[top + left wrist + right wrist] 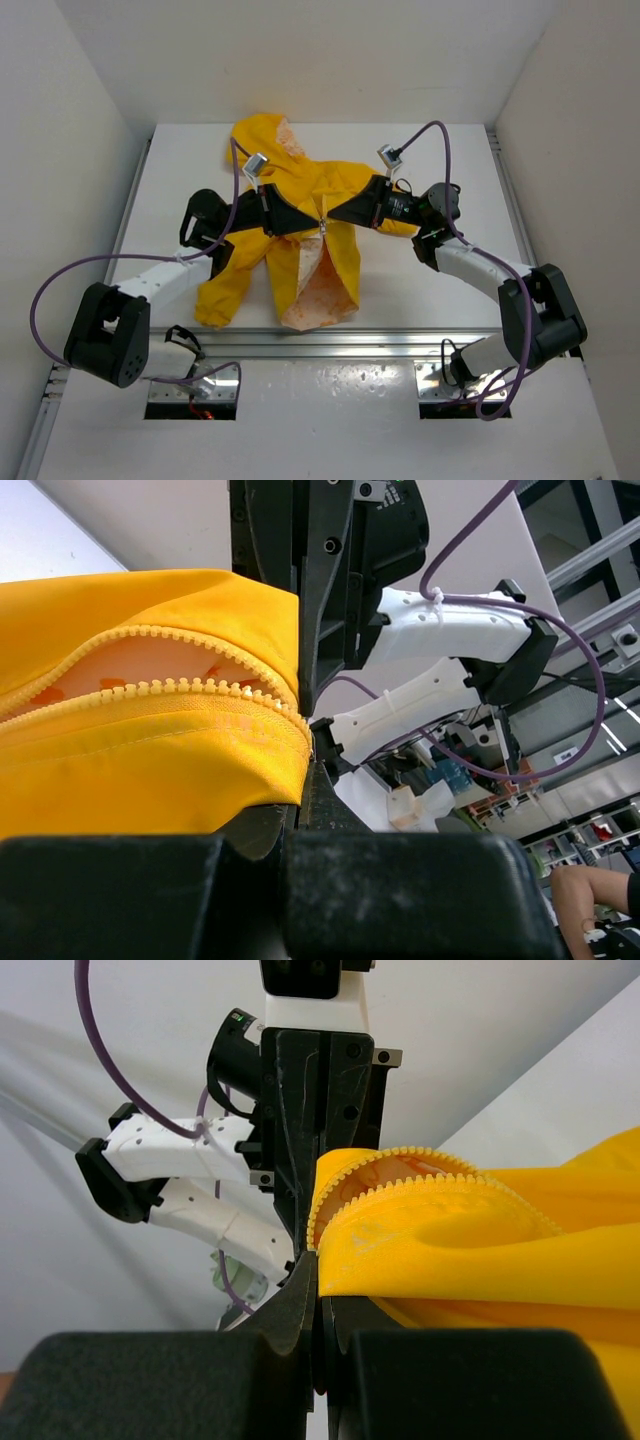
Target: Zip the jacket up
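The yellow jacket [300,180] lies on the white table [175,170], hood at the far end, hem toward me. Its lower front is open and shows the cream, orange-printed lining [318,290]. My left gripper [308,216] and right gripper [336,210] meet tip to tip at the zip on the chest. In the left wrist view my left gripper [305,772] is shut on the yellow fabric [150,760] just below two rows of zip teeth [180,688]. In the right wrist view my right gripper [320,1260] is shut on the jacket's edge [480,1250] beside the open zip teeth [450,1188].
An aluminium rail [320,345] runs along the table's near edge. White walls enclose the table on the left, right and far sides. Purple cables [60,280] loop off both arms. The left sleeve [225,290] hangs toward the near edge.
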`<state>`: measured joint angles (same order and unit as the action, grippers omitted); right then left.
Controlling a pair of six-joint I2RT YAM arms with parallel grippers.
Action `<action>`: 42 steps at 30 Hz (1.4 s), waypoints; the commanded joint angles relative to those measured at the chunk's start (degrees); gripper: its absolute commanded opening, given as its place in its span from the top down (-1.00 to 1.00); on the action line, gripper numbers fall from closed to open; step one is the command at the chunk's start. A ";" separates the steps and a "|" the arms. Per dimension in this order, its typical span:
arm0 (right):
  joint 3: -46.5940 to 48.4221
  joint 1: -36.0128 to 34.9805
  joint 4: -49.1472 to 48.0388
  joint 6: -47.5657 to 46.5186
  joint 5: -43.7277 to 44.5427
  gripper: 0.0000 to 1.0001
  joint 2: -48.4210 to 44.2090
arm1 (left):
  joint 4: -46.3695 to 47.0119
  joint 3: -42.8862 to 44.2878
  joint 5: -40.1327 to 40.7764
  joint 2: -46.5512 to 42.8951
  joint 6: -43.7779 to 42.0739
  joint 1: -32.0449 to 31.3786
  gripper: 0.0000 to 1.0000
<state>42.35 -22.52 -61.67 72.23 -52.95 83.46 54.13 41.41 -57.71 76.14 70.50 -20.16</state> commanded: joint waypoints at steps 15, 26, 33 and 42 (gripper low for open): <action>0.81 -1.47 -7.24 0.72 -1.63 1.00 -0.93 | 8.88 1.39 4.18 1.55 4.11 2.94 1.00; 3.35 0.46 -1.01 0.28 2.93 1.00 0.74 | 12.57 -0.63 2.35 -0.63 4.73 2.94 1.00; 7.14 1.78 1.73 3.35 7.23 1.00 1.97 | 13.11 -1.95 1.81 -2.75 5.96 2.41 1.00; 2.92 1.78 2.25 5.99 10.31 1.00 -1.28 | 14.51 -1.07 3.48 -1.44 7.90 1.88 1.00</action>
<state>46.15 -20.73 -57.76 76.93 -45.50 85.17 63.51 38.68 -55.29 75.18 77.38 -17.76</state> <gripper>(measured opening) 0.003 0.009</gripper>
